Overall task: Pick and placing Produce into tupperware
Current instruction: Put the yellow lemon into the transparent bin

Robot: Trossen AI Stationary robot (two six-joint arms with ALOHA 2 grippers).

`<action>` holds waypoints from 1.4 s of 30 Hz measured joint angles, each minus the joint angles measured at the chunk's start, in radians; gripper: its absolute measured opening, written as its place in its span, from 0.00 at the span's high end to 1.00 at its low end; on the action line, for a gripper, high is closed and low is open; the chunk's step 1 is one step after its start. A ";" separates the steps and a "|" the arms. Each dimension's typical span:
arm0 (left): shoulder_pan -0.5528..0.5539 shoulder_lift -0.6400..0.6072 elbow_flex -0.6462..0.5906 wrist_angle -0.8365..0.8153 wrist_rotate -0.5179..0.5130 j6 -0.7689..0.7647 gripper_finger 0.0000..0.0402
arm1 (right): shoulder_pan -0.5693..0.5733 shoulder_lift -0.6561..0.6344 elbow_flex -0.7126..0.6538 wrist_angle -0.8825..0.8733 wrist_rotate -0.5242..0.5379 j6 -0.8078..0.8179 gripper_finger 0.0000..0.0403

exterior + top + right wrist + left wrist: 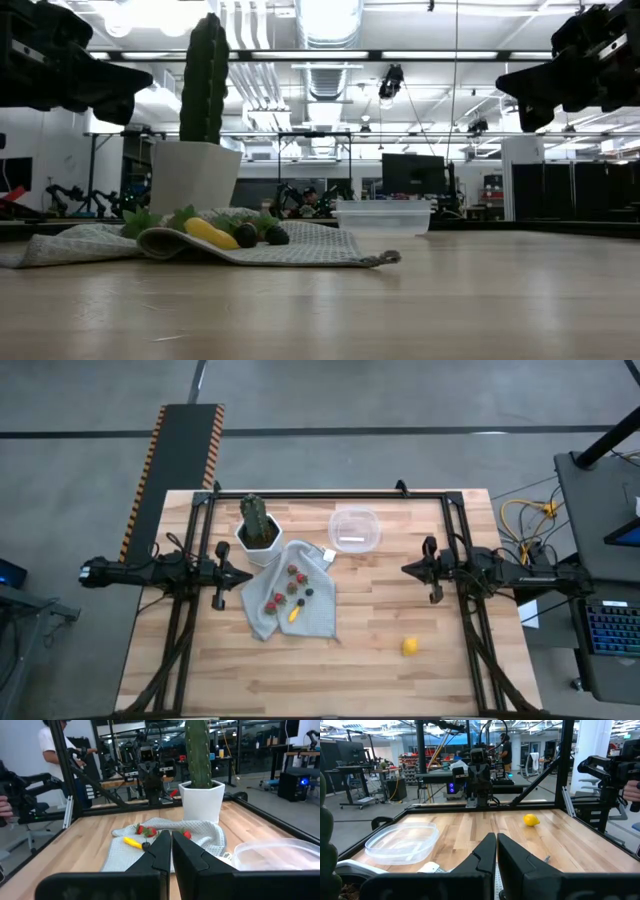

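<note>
Left tool (243,574): my fingers are closed with nothing between them; I hold it above the counter's left side, just beside the cactus pot and the cloth's left edge.
Right tool (408,569): my fingers are closed and carry nothing; I hold it above the counter's right side, near the tupperware, pointing toward the centre.
Counter (380,660): light wooden slats inside a black frame.
Tupperware (355,528): clear, rounded-square, standing upright near the far edge, to the right of the cactus pot; nothing shows inside it.
Cloth (315,615): grey towel, crumpled, spread in front of the pot.
Produce on cloth: red strawberries (294,572), dark berries (309,593) and a yellow-orange elongated piece (294,615) lie together on the towel.
Lemon (409,646): yellow, alone on bare wood, well apart from the cloth, toward the near right.
Cactus (255,515): green, upright in a white pot (262,545), touching the cloth's far corner.
</note>
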 joint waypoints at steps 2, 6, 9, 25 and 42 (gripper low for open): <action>0.000 0.000 0.000 0.000 0.000 0.000 1.00 | 0.000 0.000 0.000 0.017 0.002 0.001 0.98; 0.000 0.000 0.000 0.016 0.000 0.000 1.00 | 0.000 0.000 0.000 0.096 -0.018 -0.004 0.95; 0.000 0.000 0.000 0.010 0.003 -0.001 1.00 | 0.000 0.000 0.000 0.199 -0.136 -0.012 0.87; 0.000 0.000 0.000 0.008 0.005 -0.001 1.00 | 0.133 0.128 0.420 -0.277 -0.264 -0.107 0.44; 0.000 0.007 0.000 0.067 0.004 0.000 1.00 | 0.216 0.651 0.899 -1.036 -0.265 0.028 0.44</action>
